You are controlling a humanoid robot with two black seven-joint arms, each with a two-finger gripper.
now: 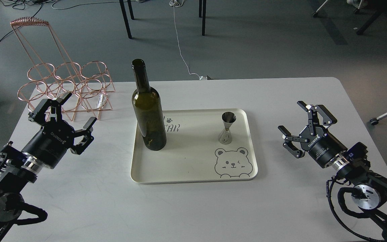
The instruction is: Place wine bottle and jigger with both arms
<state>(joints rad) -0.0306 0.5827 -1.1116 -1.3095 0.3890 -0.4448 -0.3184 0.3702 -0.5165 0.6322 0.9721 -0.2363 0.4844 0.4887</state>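
Observation:
A tall dark green wine bottle (148, 111) stands upright on the left part of a cream tray (193, 173). The small steel jigger (227, 128) stands upright on the tray's right part, above a printed bear. My left gripper (74, 112) hangs open over the table, well left of the bottle, with nothing between its fingers. Off to the right of the tray, my right gripper (296, 117) is also open and empty, apart from the jigger.
A copper wire bottle rack (67, 85) stands at the table's back left, just behind the left gripper. The white table (193, 208) ends at a rounded back right corner. Chair legs and a white cable are on the floor beyond.

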